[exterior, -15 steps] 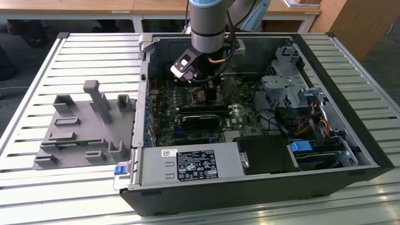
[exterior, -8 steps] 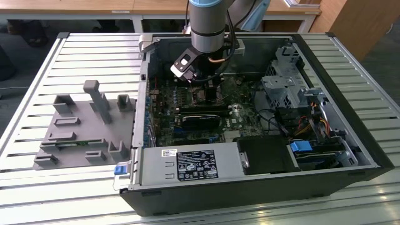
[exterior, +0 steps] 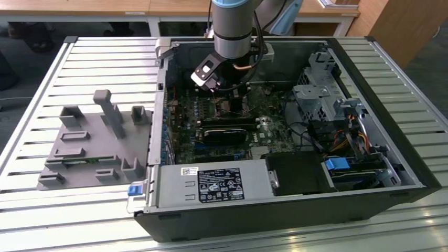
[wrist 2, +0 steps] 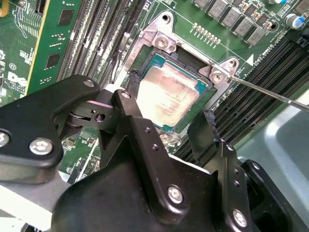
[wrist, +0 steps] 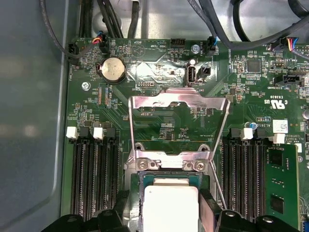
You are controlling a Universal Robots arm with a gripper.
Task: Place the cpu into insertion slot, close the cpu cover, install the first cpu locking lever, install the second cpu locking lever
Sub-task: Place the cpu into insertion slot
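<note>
The cpu (wrist 2: 169,94), a small square chip with a pale metal top, lies flat in the insertion slot (wrist 2: 189,61), whose black rim and green board show around it. My gripper (wrist 2: 170,99) straddles it, open, with one black fingertip (wrist 2: 132,77) clear of each of two opposite edges. The chip (wrist: 171,208) also shows in the first wrist view. The cpu cover (wrist: 178,100), a thin silver frame, is folded back open beyond the socket. A thin metal locking lever (wrist 2: 270,94) sticks out free beside the socket. In the exterior view my gripper (exterior: 227,105) reaches down into the open computer case.
Long black memory slots (wrist: 91,179) flank the socket, and a green card (wrist 2: 43,43) stands close by. The power supply box (exterior: 213,185) and the drive cage (exterior: 322,100) crowd the case. A grey fixture plate (exterior: 91,142) lies on the slatted table at the exterior view's left.
</note>
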